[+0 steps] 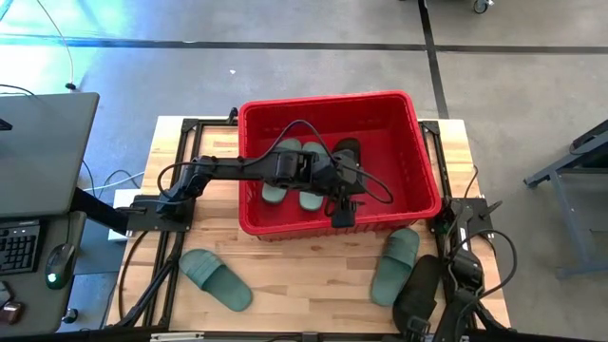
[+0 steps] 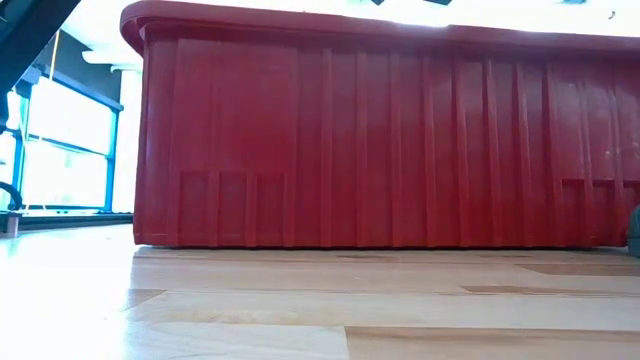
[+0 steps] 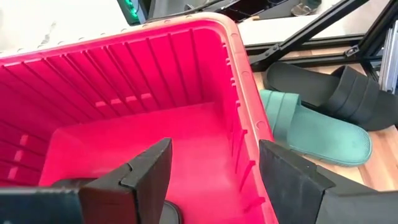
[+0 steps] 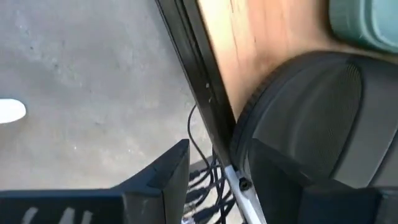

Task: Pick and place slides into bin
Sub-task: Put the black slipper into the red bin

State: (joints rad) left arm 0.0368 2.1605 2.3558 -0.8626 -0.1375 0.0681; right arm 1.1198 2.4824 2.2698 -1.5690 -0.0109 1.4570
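Left gripper (image 1: 344,211) over red bin (image 1: 425,152), fingers (image 3: 149,171) wide, empty, above black slide (image 1: 348,152) beside two green. Right gripper (image 4: 217,168) parked at table corner, fingers apart, over black slide (image 4: 311,124).

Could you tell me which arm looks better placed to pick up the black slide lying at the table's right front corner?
Probably the right. The right gripper hangs at that corner beside the black slide, fingers open. The left gripper is open over the bin, farther off.
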